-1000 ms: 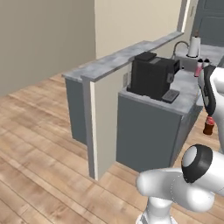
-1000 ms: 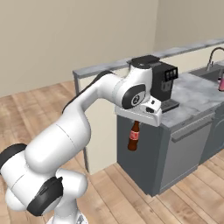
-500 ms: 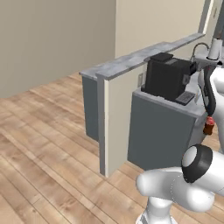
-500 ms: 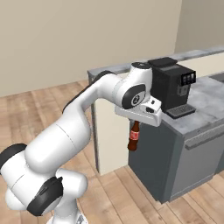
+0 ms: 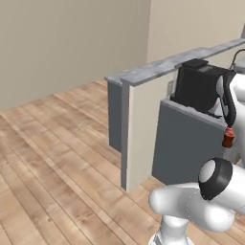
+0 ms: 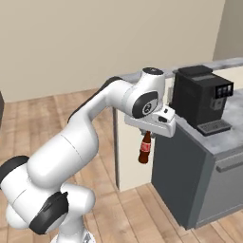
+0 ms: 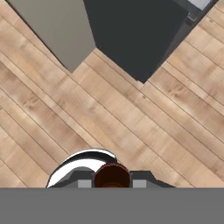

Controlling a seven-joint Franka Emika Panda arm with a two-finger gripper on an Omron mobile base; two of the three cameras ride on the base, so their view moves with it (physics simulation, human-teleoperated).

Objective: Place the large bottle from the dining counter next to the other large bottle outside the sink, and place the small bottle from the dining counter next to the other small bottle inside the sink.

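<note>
- black coffee machine (image 6: 201,101) on grey counter top (image 6: 228,133), drip tray at front; also seen in left base view (image 5: 196,88)
- dark grey cabinet (image 6: 178,180) below it
- beige partition wall (image 5: 143,129) capped by grey ledge (image 5: 158,67), just beside the cabinet
- wood plank floor (image 5: 52,158)
- beige back wall (image 6: 71,42)

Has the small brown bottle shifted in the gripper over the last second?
No. The small brown bottle hangs neck-up under the gripper as before; the coffee machine slid across both base views because the base drove.
</note>
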